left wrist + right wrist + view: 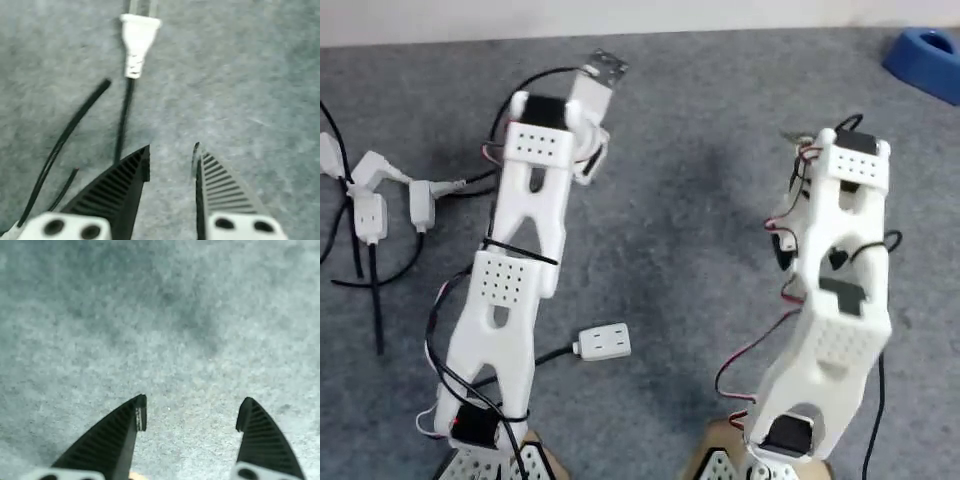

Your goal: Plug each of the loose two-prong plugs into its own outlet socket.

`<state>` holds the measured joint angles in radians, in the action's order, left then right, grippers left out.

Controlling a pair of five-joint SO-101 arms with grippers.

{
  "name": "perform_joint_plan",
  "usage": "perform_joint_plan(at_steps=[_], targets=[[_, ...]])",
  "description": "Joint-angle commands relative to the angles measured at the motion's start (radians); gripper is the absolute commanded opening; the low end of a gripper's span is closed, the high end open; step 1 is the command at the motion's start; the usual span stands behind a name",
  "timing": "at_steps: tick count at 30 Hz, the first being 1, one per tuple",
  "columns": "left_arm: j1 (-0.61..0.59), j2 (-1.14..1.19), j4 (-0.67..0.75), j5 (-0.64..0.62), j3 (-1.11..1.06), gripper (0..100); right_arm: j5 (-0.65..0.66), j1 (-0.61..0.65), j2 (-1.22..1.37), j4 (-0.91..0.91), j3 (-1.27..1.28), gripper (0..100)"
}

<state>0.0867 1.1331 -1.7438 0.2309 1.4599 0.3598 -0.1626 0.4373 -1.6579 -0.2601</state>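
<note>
Over the worktop [700,150], left gripper [170,155] and right gripper [192,412] are hanging open, a plug [139,42] lying near the left. Grasping it is likely coming next, for the six o'clock outlet socket [602,342].

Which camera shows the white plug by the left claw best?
The left wrist view: the white plug lies close on the carpet ahead of the open left gripper, black cord trailing back. The high view doesn't show it, hidden by that arm. The right wrist view looks at carpet past the right gripper.
</note>
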Motion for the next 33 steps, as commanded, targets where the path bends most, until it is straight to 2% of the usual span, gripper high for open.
perform_joint_plan(at_steps=[1,5,12,26,33], targets=[[0.027,-0.067,-0.011,0.015,-0.002,16,0.017,-0.022,-0.116,0.139,0.211,28.9],[0.021,-0.059,-0.011,0.061,-0.007,16,0.009,-0.025,-0.114,0.326,0.426,28.9],[-0.013,-0.058,-0.003,0.12,-0.042,16,-0.014,-0.025,-0.173,0.446,0.555,28.9],[-0.166,-0.058,0.11,0.138,-0.211,15,-0.021,0.016,-0.196,0.458,0.568,28.9],[-0.176,-0.056,0.11,0.14,-0.219,15,-0.021,0.015,-0.196,0.458,0.572,28.9]])
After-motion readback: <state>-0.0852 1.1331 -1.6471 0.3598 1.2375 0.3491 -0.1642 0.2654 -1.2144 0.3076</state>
